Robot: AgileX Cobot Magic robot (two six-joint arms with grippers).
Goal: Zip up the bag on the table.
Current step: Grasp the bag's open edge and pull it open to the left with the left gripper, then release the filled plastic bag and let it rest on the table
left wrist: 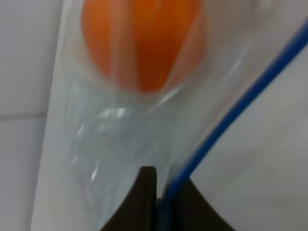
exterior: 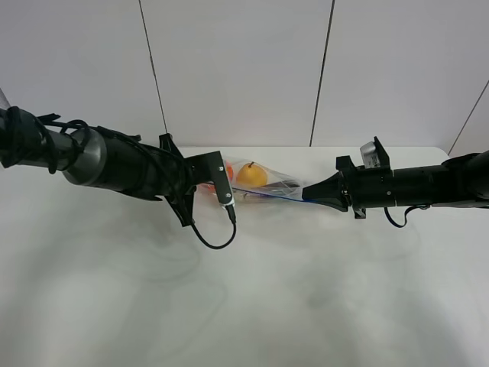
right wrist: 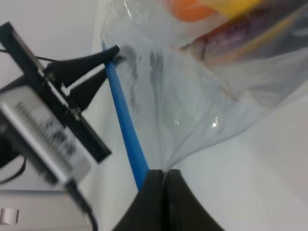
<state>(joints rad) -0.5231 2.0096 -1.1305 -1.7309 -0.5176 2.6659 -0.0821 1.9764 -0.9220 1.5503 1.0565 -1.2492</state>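
Your left pincer [left wrist: 156,179] and right pincer [right wrist: 163,174] each clamp one end of the bag [exterior: 271,183], its zipper strip [right wrist: 126,122] stretched between them.

My left arm [exterior: 107,162]: grey cylinder, black links, looped black cable [exterior: 214,238]. My right arm [exterior: 420,186]: black, silver camera box [exterior: 372,155]; right gripper [right wrist: 162,174] tapered, black.

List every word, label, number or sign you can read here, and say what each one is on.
No text can be read in any view.
Dark marks on the grey box mounted on the left arm, seen in the right wrist view: too blurred to read.
The bag and its blue zipper strip: no print visible.
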